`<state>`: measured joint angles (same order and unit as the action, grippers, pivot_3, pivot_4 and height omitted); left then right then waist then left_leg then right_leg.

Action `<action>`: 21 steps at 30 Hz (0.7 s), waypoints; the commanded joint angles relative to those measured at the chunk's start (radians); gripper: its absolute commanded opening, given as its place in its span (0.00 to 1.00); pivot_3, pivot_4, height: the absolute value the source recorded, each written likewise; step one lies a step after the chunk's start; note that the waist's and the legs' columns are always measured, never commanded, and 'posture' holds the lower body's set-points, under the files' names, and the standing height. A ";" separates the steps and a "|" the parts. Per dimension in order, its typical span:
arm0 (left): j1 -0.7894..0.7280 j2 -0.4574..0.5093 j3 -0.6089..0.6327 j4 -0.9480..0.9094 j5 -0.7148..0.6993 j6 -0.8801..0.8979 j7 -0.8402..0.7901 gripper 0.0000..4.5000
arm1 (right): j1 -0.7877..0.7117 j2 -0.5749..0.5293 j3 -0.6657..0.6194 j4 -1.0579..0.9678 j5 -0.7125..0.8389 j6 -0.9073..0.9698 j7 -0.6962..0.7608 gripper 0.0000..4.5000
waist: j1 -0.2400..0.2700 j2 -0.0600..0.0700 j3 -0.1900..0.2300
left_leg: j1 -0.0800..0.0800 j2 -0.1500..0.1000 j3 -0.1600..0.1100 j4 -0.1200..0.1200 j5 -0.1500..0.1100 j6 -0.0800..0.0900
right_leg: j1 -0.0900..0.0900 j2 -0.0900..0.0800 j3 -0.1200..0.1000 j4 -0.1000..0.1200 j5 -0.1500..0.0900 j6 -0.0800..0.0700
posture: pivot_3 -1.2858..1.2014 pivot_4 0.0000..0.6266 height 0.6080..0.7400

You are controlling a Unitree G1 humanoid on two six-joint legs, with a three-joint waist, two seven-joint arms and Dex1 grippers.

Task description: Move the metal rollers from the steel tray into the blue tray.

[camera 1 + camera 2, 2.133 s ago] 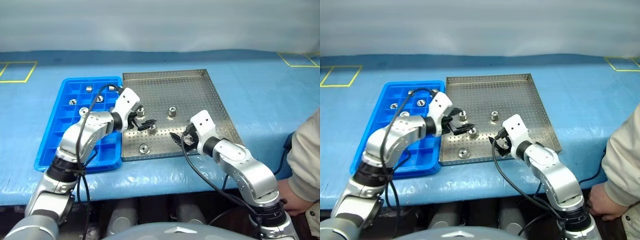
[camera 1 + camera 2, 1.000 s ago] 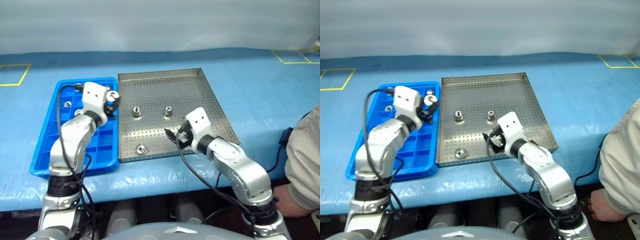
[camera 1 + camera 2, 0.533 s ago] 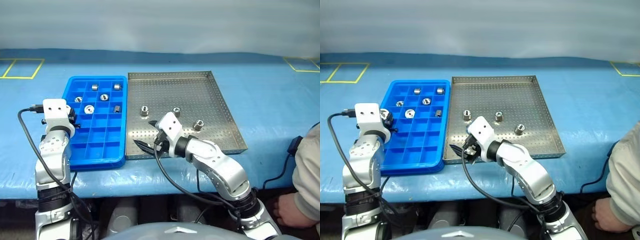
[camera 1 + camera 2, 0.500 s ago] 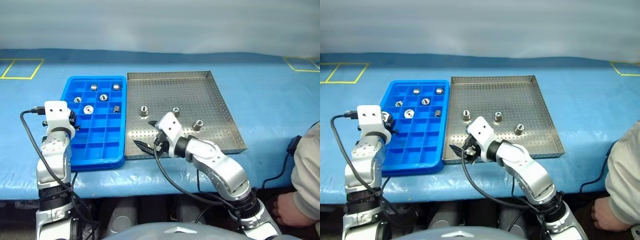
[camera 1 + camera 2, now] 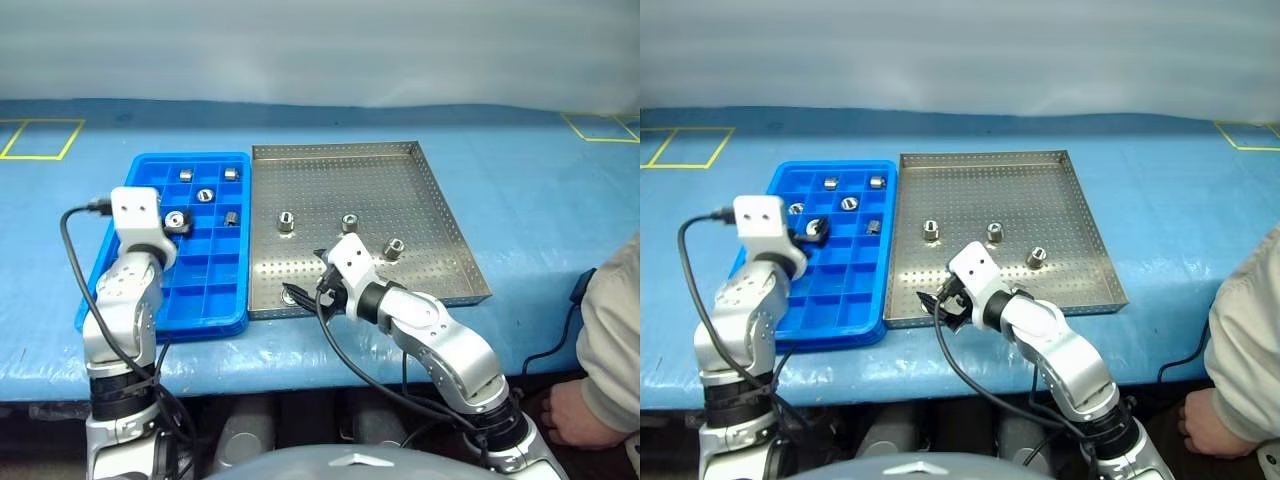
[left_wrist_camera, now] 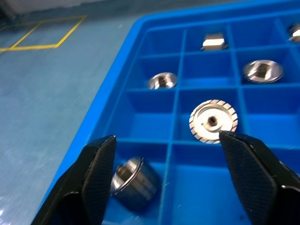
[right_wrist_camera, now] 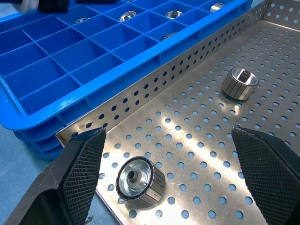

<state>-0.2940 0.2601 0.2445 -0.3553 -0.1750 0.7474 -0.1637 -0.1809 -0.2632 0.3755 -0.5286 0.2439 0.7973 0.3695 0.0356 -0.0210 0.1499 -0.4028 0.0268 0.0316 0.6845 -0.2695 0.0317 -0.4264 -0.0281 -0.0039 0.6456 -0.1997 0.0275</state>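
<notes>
Where left wrist view looks, roller (image 6: 133,183) lying in blue tray (image 6: 140,37)

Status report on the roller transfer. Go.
Left gripper open over blue tray, roller dropped in. Right gripper open around roller in steel tray. Nothing blocking.

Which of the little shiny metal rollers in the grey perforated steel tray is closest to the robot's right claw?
The roller lying in the tray's near-left corner, right between the open right claw's fingers. The other three sit farther back, mid-tray.
</notes>
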 commanded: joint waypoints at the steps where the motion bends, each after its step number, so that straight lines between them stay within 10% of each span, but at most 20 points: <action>1: -0.091 0.022 -0.074 0.029 -0.082 -0.024 -0.136 0.87 | -0.010 0.001 -0.034 -0.046 0.005 -0.002 -0.007 1.00 | -0.005 0.000 0.000 | 0.000 0.000 0.000 0.000 0.000 0.000 | 0.000 0.000 0.000 0.000 0.000 0.000 | 0.54 0.24 1.00; 13: -0.426 0.010 -0.372 0.655 0.052 -0.058 -0.255 0.87 | 0.013 0.009 -0.048 -0.056 -0.018 0.002 -0.058 1.00 | -0.035 0.000 0.000 | 0.000 -0.005 0.001 -0.001 0.000 0.001 | -0.001 0.003 0.002 -0.001 0.003 0.006 | 0.51 0.24 1.00; 21: -0.459 0.006 -0.416 0.761 0.102 -0.005 -0.266 0.87 | 0.043 0.010 -0.055 -0.080 -0.024 0.017 -0.090 1.00 | -0.055 0.000 0.000 | -0.002 -0.003 0.002 -0.001 0.000 0.002 | -0.003 0.002 0.002 -0.001 0.003 0.006 | 0.50 0.24 1.00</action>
<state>-0.7341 0.2665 -0.1679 0.4080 -0.0854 0.7252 -0.4193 -0.1341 -0.2611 0.3375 -0.5617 0.2221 0.8178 0.2837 -0.0194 -0.0209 0.1499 -0.4048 0.0256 0.0331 0.6837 -0.2699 0.0333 -0.4291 -0.0257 -0.0019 0.6444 -0.1965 0.0334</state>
